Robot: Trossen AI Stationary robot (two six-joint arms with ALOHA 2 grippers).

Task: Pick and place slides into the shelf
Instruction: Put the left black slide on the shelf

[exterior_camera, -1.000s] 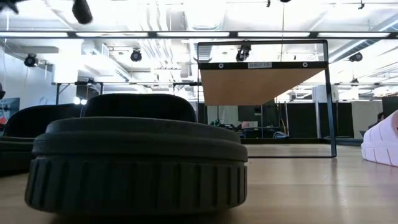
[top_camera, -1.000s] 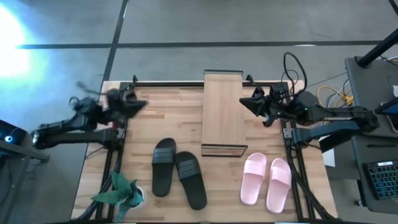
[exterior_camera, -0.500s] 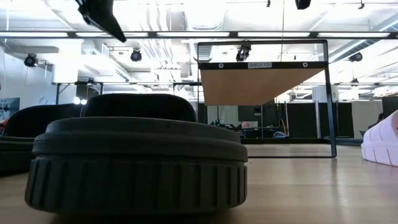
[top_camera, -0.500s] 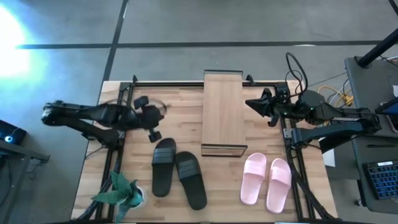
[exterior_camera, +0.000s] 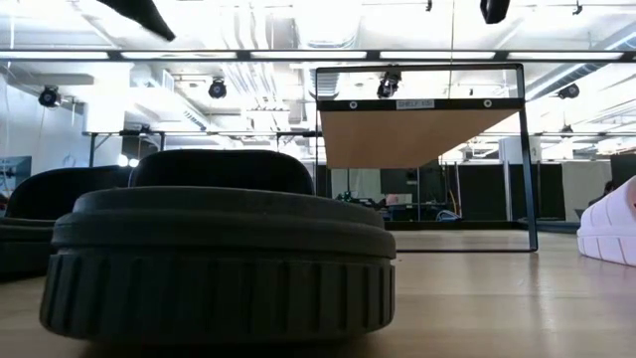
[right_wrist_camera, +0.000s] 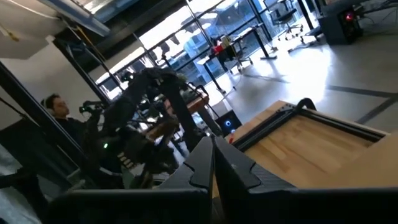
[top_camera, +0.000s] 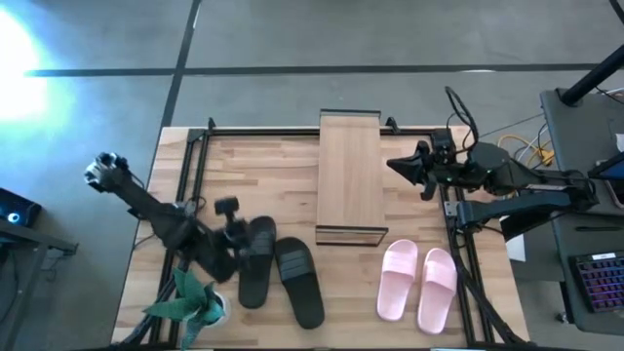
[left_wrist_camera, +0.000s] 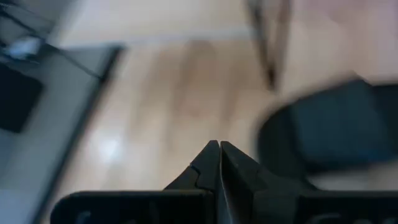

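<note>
Two black slides [top_camera: 257,261] [top_camera: 298,281] lie side by side on their soles at the near middle of the table. The nearer one fills the low view [exterior_camera: 219,259]. A pink pair [top_camera: 398,281] [top_camera: 437,289] lies to their right. The shelf [top_camera: 349,180] stands on thin dark legs at the far middle, its plank top raised [exterior_camera: 417,134]. My left gripper [top_camera: 239,232] is shut [left_wrist_camera: 219,148] and hovers just left of the left black slide [left_wrist_camera: 329,130]. My right gripper [top_camera: 398,164] is shut [right_wrist_camera: 212,144] and waits right of the shelf.
A green toy plant [top_camera: 190,297] stands at the near left corner, close under my left arm. Bare wood lies between the shelf and my left arm, and between the two pairs. Dark frame rails [top_camera: 190,185] run along the table's sides. A person [right_wrist_camera: 53,106] shows in the room beyond.
My left arm has swung from the far left of the table toward the near edge and slightly right. Its gripper now sits beside the left black slide. The slides and the shelf have stayed where they were; the right arm has shifted slightly.
</note>
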